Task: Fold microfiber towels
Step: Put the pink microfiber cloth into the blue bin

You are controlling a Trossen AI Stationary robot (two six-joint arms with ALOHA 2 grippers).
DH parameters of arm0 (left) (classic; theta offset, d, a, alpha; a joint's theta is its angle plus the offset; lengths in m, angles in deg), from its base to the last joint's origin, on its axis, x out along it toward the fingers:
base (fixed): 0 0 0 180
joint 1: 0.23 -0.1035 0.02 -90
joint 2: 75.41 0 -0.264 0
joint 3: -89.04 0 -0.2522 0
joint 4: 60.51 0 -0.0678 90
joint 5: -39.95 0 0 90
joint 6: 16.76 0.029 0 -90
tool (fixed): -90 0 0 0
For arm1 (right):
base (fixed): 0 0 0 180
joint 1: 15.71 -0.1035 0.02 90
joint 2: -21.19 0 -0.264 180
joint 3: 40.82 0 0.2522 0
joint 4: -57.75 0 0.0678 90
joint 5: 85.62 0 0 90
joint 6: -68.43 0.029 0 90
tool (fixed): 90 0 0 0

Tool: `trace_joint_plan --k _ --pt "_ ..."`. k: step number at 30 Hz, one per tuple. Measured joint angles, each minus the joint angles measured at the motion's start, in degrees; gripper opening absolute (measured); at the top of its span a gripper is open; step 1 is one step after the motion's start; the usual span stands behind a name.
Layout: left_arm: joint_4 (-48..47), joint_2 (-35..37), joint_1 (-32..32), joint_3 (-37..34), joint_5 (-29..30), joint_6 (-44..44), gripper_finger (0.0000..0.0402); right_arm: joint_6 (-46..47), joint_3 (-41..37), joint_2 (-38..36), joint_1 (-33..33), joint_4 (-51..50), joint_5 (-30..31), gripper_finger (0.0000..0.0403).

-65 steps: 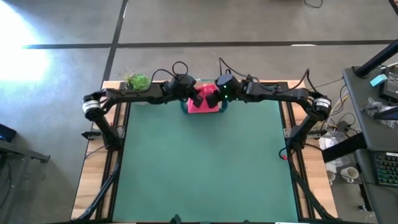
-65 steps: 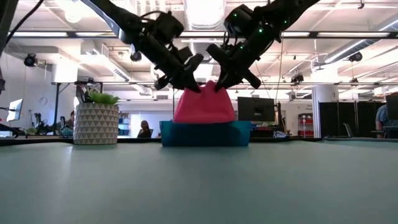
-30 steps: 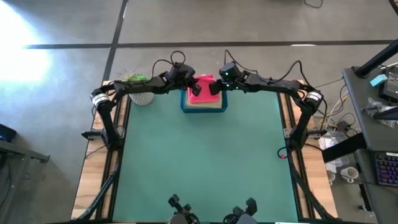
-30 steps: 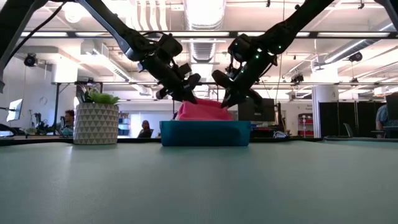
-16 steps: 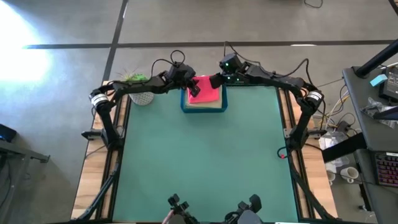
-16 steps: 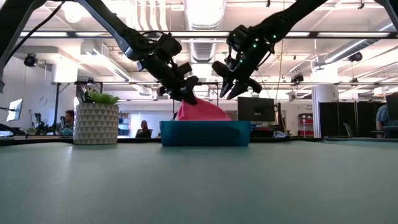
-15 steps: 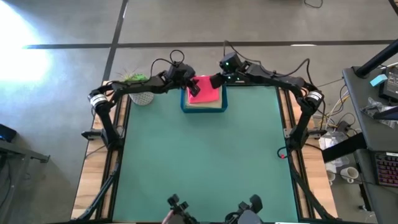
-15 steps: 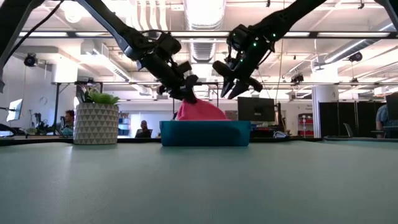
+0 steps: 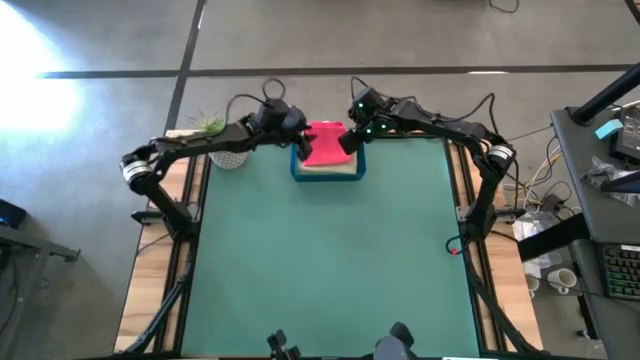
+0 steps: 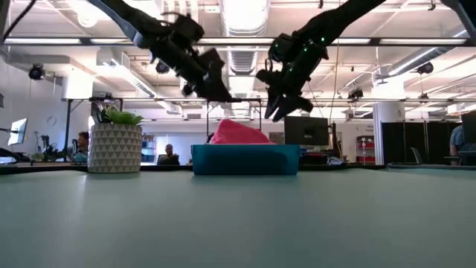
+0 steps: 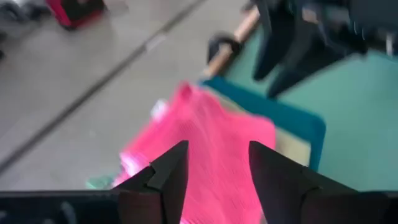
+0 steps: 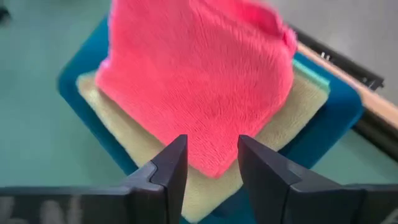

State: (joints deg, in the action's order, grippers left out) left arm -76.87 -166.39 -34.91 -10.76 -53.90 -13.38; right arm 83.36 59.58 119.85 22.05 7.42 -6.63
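Observation:
A hot pink microfiber towel [image 9: 325,146] lies bunched in the blue tray [image 9: 296,168] at the table's far edge, resting on a pale yellow towel [image 12: 297,113]. In the low view the pink towel [image 10: 238,134] humps above the tray wall [image 10: 245,159]. My left gripper [image 10: 221,91] hangs open above the towel's left side. My right gripper [image 10: 277,109] hangs open above its right side. Both wrist views show the pink towel [image 11: 214,140] [image 12: 199,81] below parted fingers, with nothing between them.
A potted plant [image 9: 224,146] in a patterned white pot [image 10: 114,147] stands left of the tray at the far edge. The green table mat [image 9: 330,260] stretches from the tray toward the near edge. Wooden table rails [image 9: 172,230] run along both sides.
Both grippers have opened and let go of the pink towel. The right one stayed at about the same height, and the left one went up a little. The towel has settled into a low hump in the tray.

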Motion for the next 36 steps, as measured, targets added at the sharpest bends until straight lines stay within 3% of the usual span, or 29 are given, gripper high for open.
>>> trace_joint_plan --k 7,14,23,36 --pt "-0.01 -5.78 1.03 -1.56 -0.84 0.0 0.0097 -1.06 -0.05 4.17 -0.06 0.43 -2.75 0.0106" --pt "0.96 -8.68 1.05 -1.53 -0.78 0.0 0.0009 -1.43 -0.09 6.36 -0.11 2.35 -2.63 0.0016" --pt "0.27 -13.16 1.07 -1.56 -0.77 -0.08 0.0001 -0.74 -0.09 9.62 -0.3 3.71 -2.51 0.0008" --pt "-5.22 -13.44 1.42 -2.05 -3.57 -0.06 0.0001 1.05 -0.13 9.56 -3.15 -0.68 -4.48 0.0008"
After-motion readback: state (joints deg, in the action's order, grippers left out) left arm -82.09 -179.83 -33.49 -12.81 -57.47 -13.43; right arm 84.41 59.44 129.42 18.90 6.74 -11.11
